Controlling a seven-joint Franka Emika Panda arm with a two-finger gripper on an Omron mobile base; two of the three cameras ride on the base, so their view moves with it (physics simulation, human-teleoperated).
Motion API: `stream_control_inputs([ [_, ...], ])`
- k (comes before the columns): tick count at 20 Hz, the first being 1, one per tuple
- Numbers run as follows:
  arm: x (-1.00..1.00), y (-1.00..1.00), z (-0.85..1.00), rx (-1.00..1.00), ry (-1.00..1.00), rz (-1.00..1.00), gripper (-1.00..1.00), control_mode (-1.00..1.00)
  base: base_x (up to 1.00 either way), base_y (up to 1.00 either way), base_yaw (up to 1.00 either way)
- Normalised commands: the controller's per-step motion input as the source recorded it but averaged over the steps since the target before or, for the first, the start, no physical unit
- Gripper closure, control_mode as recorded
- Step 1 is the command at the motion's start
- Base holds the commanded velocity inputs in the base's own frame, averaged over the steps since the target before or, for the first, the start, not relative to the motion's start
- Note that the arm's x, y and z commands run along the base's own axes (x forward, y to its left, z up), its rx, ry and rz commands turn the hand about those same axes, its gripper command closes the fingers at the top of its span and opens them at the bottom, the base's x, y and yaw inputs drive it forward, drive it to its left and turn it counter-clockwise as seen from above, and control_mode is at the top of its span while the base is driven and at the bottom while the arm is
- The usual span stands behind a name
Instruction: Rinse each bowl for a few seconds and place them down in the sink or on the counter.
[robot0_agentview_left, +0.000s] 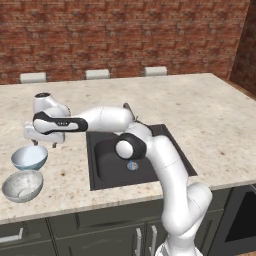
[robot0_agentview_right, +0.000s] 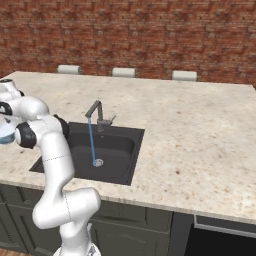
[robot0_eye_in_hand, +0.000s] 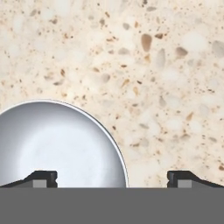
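The end effector (robot0_agentview_left: 44, 144) hangs with its jaws spread wide and empty just above the pale blue bowl (robot0_agentview_left: 29, 158). That bowl sits on the surface (robot0_agentview_left: 210, 115) left of the sink (robot0_agentview_left: 115, 167), close beside the speckled grey bowl (robot0_agentview_left: 22, 186). Water runs from the faucet (robot0_agentview_right: 97, 115) into the basin.

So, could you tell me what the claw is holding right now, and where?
Nothing: the claw is open above the pale blue bowl, its rim between the fingertips.
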Motion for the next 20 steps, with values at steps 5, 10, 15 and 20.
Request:
stream_control_inputs([
  [5,-0.02,0.00,-0.17,0.00,-0.06,0.00,-1.00,-1.00,0.00,0.00,0.00],
  [10,-0.02,0.00,-0.18,0.00,-0.06,0.01,-1.00,-1.00,0.00,0.00,0.00],
  [15,-0.07,-0.11,-0.20,0.00,-0.05,0.03,-1.00,-1.00,0.00,0.00,0.00],
  [20,-0.01,-0.10,-0.21,0.00,-0.02,0.04,-1.00,-1.00,0.00,0.00,0.00],
])
